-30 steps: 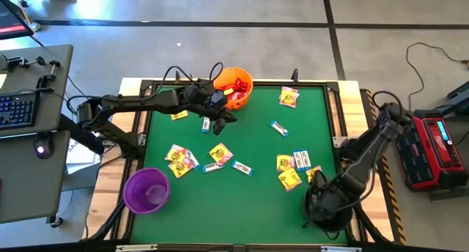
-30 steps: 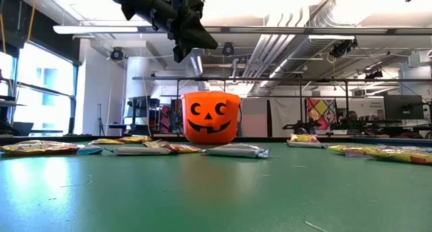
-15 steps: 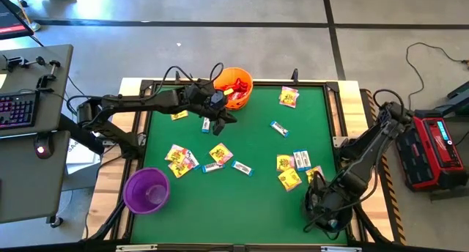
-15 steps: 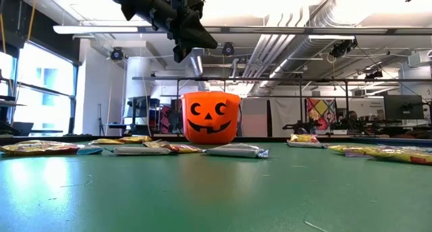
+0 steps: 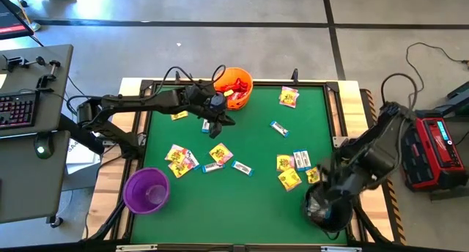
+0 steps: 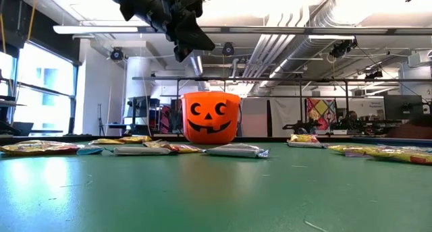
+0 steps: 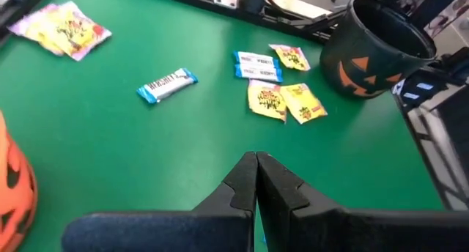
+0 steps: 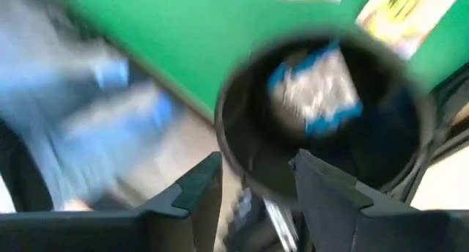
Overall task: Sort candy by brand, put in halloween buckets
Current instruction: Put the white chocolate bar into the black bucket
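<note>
Candy: white-blue packet [image 8: 315, 91] inside the black bucket [image 8: 242, 171] at the desk's near right corner; other packets [image 5: 212, 155] scattered on the green desk [image 5: 256, 146].
Right gripper [image 8: 256, 182]: over the black bucket, jaws spread, empty.
Left gripper [image 7: 256, 180]: beside the orange bucket [image 5: 234, 87], jaws pressed together.
Purple bucket [image 5: 146, 190]: near left corner.

A: What was in front of the left gripper [image 7: 256, 180]?

B: Its fingers [image 7: 242, 184] were pressed together above the green bench [image 7: 110, 142]. A white-blue packet [image 7: 167, 85] lay alone there.

A: And farther away?

B: Two white-blue bars [image 7: 257, 67] lay side by side, touching yellow packets [image 7: 284, 102]. The black bucket [image 7: 370, 53] stood near them. An orange bucket [image 7: 15, 193] showed at the edge.
</note>
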`<state>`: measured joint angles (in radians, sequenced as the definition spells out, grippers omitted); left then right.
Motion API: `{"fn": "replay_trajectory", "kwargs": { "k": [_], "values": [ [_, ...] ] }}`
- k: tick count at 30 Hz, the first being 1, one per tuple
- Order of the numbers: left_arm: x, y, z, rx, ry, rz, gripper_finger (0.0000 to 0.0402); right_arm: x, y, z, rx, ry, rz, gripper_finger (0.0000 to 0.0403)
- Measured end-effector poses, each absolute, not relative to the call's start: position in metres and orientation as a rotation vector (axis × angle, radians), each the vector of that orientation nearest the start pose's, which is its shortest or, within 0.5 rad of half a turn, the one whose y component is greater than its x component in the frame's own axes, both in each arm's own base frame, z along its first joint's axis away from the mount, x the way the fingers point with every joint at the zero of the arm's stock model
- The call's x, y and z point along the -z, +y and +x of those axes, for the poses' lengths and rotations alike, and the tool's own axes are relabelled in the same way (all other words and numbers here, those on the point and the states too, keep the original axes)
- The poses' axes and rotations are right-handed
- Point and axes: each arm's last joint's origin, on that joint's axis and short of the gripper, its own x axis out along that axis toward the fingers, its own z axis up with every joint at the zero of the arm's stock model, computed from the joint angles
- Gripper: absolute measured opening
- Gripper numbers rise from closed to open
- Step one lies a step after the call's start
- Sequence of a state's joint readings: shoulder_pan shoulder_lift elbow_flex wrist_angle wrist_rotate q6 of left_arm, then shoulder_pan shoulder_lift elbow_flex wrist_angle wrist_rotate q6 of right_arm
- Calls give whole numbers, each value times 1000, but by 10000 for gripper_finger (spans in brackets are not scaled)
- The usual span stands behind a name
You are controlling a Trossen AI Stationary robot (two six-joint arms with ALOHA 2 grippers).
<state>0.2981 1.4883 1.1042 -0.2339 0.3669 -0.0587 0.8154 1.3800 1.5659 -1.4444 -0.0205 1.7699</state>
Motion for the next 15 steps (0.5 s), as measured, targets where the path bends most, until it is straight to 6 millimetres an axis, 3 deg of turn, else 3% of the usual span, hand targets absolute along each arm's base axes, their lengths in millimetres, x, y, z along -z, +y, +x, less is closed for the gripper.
{"fn": "replay_trajectory", "kwargs": {
  "k": [3, 6, 10, 15],
  "values": [
    [-275, 86, 314, 33, 589, -243, 0, -383, 147, 161, 643, 1227, 965, 158],
    [-275, 87, 314, -9, 591, -237, 0, -377, 127, 170, 715, 1188, 970, 158],
    [-273, 89, 312, -69, 620, -233, 0, -350, 96, 172, 847, 1189, 968, 158],
    [-275, 88, 314, -125, 595, -268, 0, -308, 67, 168, 878, 1154, 1035, 158]
  ]
}}
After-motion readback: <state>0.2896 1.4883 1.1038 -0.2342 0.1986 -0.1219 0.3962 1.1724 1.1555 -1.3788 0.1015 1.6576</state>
